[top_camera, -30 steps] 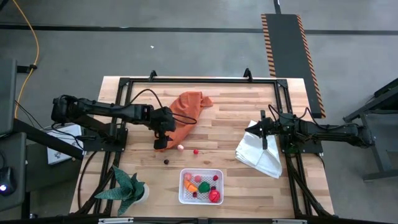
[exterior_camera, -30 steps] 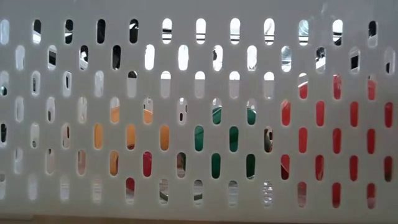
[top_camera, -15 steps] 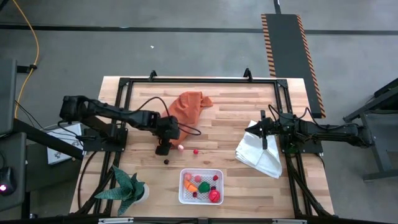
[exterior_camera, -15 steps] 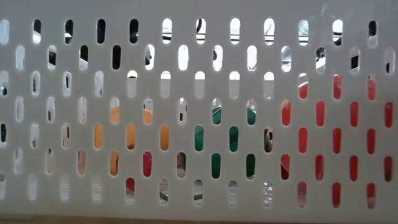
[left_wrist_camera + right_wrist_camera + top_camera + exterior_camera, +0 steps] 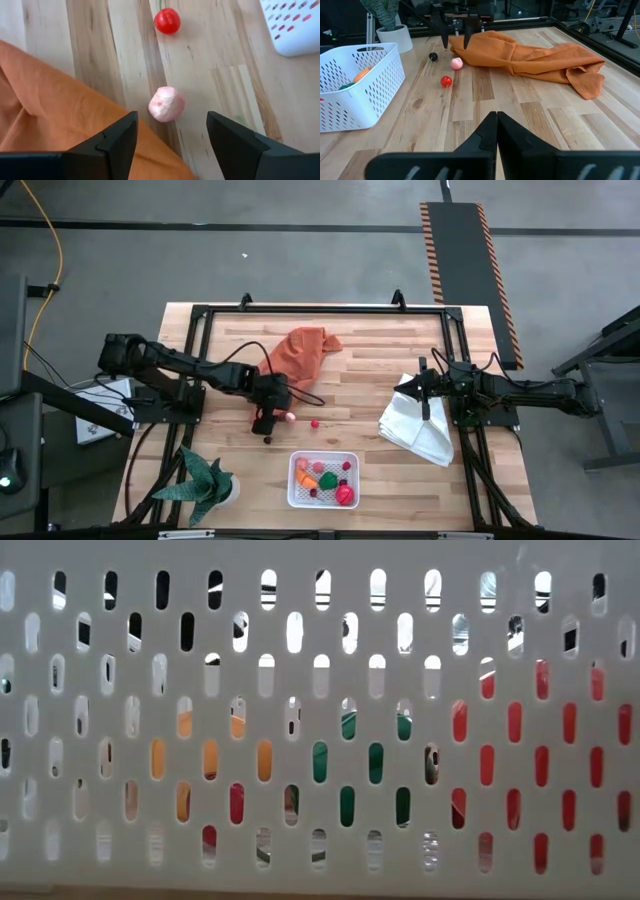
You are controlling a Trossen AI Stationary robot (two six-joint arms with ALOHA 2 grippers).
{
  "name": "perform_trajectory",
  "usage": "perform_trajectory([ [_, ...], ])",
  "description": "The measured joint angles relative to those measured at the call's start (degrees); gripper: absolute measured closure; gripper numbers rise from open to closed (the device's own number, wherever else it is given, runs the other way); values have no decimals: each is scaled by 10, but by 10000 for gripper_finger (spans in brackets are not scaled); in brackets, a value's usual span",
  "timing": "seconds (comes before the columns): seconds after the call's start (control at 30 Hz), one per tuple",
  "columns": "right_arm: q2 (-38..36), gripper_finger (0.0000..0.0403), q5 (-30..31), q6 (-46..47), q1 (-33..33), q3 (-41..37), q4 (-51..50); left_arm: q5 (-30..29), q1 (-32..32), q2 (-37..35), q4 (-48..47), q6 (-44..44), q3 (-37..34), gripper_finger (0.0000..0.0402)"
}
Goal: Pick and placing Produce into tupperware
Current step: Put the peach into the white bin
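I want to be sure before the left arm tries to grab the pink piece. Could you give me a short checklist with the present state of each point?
1. Left gripper open: ok.
2. Pink piece lies between the fingers' line, ahead of them: ok.
3. Orange cloth clear of the fingers: not ok, it lies under one.
4. Red ball apart from the pink piece: ok.
5. White basket has room: ok.
6. Right gripper shut, waiting by the white cloth: ok.

Basket (image 5: pixel 322 479) at table's (image 5: pixel 370 370) near edge, produce inside. Loose pieces (image 5: pixel 290 417) between basket and crumpled cloth (image 5: pixel 305 352). Folded cloth (image 5: pixel 418 425) right; plant (image 5: pixel 205 483) left of basket.
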Motion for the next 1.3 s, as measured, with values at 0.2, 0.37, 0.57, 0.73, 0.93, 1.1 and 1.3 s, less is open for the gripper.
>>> perform_trajectory([
  [0.2,0,402,0,0,0,0,0,8,-3,19,16,0,0,166],
  [0.37,0,402,0,0,0,0,0,9,-20,36,21,1,0,174],
  [0.57,0,402,0,0,0,0,0,3,-22,45,39,4,0,176],
  [0.73,0,402,0,0,0,0,0,-6,-22,45,44,10,0,176],
  [0.93,0,402,0,0,0,0,0,-6,-22,67,49,10,0,173],
  [1.1,0,402,0,0,0,0,0,-6,-21,74,50,10,0,172],
  [1.3,0,402,0,0,0,0,0,-15,-21,74,53,11,0,172],
])
